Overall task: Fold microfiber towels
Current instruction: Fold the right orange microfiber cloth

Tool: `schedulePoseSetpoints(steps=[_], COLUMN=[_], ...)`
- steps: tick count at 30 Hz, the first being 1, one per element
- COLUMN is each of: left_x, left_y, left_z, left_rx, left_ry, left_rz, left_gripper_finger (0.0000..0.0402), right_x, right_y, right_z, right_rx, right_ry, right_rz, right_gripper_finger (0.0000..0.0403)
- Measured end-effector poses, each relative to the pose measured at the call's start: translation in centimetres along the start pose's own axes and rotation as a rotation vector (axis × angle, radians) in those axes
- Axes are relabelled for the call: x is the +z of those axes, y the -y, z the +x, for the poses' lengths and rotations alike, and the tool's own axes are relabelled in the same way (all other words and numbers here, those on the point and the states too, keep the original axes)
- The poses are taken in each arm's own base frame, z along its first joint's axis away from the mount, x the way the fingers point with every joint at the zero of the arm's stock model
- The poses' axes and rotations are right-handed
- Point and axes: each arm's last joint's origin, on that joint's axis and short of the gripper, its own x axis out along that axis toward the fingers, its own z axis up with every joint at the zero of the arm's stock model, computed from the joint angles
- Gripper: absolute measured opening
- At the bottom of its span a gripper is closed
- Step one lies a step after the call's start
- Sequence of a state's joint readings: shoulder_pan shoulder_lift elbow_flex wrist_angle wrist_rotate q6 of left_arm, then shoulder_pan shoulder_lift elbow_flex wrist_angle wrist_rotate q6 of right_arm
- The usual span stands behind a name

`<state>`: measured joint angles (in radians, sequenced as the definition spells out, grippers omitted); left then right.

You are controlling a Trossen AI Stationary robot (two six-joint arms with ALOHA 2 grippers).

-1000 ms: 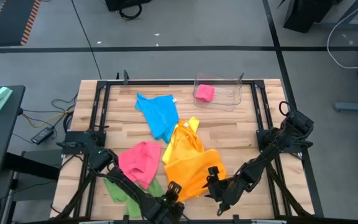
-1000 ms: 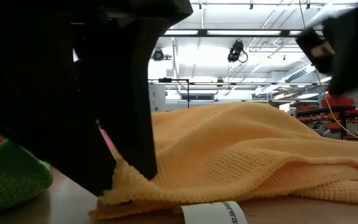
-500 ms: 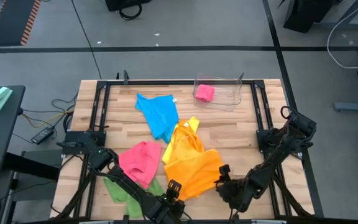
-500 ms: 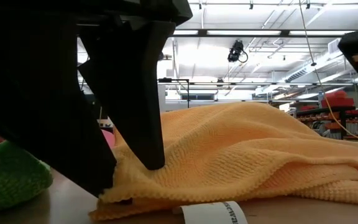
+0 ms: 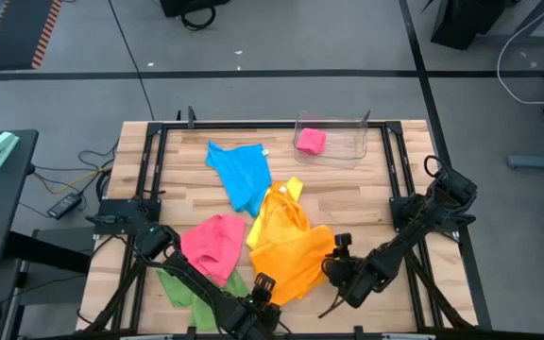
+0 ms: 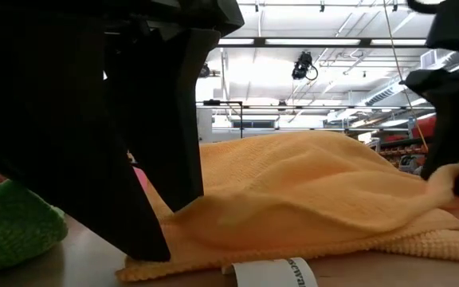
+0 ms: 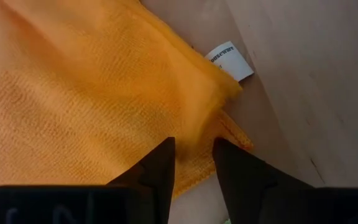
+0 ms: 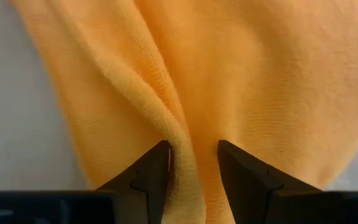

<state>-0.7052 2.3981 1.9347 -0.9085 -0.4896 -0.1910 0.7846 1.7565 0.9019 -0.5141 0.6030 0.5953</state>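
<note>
An orange towel (image 5: pixel 291 257) lies crumpled at the table's near middle, its white label (image 7: pixel 230 60) at a near corner. My left gripper (image 5: pixel 264 286) is closing on its near left edge and my right gripper (image 5: pixel 334 259) on its right edge. A yellow towel (image 5: pixel 281 201) lies partly under the orange towel's far side. A blue towel (image 5: pixel 241 173) is spread farther back. A pink towel (image 5: pixel 213 244) lies at the left, over a green towel (image 5: pixel 179 288). Another pink towel (image 5: pixel 311 141) sits bunched in the bin. My left gripper is closing on a raised fold of the orange towel (image 7: pixel 194 134) between its two fingers, near the corner with the label. The fingers slant down from the near side. The towel around the fold lies on the table. My right gripper is closing on a ridge of the orange towel (image 8: pixel 182 140) between its two fingers at the towel's right edge. It comes slanting down from the table's right. In the low view the cloth (image 6: pixel 441 182) rises a little to the fingers; the remainder lies on the table.
A clear plastic bin (image 5: pixel 349 151) stands at the far right of the table. Black frame rails (image 5: pixel 149 179) run along the table's edges. Bare wood (image 5: pixel 366 203) shows between the bin and the orange towel.
My right gripper has tipped downward and moved toward the orange towel, reaching its right edge and closing on it; the cloth there is now drawn up slightly. My left gripper's fingers widened, then narrowed again, and the cloth bunches higher between them.
</note>
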Motion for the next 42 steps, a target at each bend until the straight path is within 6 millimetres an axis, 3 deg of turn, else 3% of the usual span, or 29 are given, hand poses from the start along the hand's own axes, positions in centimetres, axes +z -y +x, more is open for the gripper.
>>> schedulePoseSetpoints(steps=[12, 22, 37, 42], left_x=[0.0, 0.0, 0.0, 0.0], left_y=[0.0, 0.0, 0.0, 0.1], left_z=[0.1, 0.1, 0.1, 0.0], left_rx=[0.002, 0.004, 0.004, 0.002], left_ry=[-0.001, -0.002, -0.003, 0.002], left_rz=[-0.006, 0.003, -0.009, -0.003], left_gripper_finger=[0.0114, 0.0111, 0.0107, 0.0107], right_x=[0.8, 2.9, 0.1, -0.4], right_y=[0.4, 0.3, -0.8, -0.8], right_z=[-1.6, -3.2, 0.3, 0.5], right_rx=[0.033, 0.093, 0.266, 0.266], right_ry=[-0.174, -0.175, -0.071, -0.068], right_rz=[-0.083, -0.190, -0.089, -0.024], right_gripper_finger=[0.0086, 0.0045, 0.0045, 0.0045])
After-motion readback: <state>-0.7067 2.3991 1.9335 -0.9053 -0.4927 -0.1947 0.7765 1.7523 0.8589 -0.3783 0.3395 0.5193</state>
